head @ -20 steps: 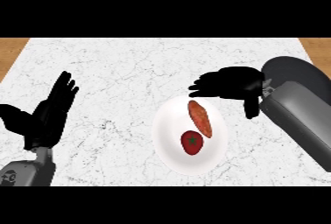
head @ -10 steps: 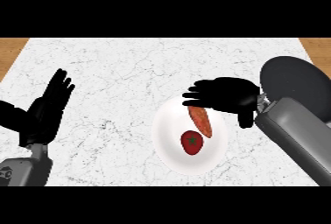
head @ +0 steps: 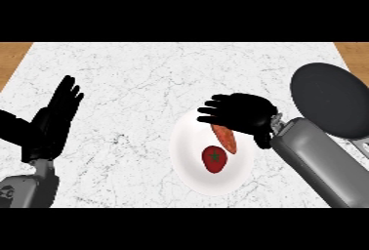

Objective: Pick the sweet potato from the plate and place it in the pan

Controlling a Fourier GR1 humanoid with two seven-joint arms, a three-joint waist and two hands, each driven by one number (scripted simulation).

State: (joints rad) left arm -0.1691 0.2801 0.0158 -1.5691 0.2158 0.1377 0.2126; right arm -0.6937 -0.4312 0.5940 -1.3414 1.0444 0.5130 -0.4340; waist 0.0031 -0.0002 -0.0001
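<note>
A white plate (head: 189, 166) lies in the middle of the marble counter. On it are an orange sweet potato (head: 226, 139), slanting, and a red tomato (head: 214, 158) below it. My right hand (head: 241, 114) hovers over the plate's upper edge with fingers extended to the left, covering the sweet potato's upper end; it holds nothing. The dark round pan (head: 331, 99) sits at the right edge, partly behind my right forearm. My left hand (head: 54, 119) rests open at the left, fingers up.
Wooden floor shows past the counter's top corners. The pan's light handle (head: 360, 145) pokes out at the far right. Bare marble lies between the left hand and the plate.
My right hand has moved left and down from beside the pan until it is over the sweet potato's upper end. The left hand has barely shifted.
</note>
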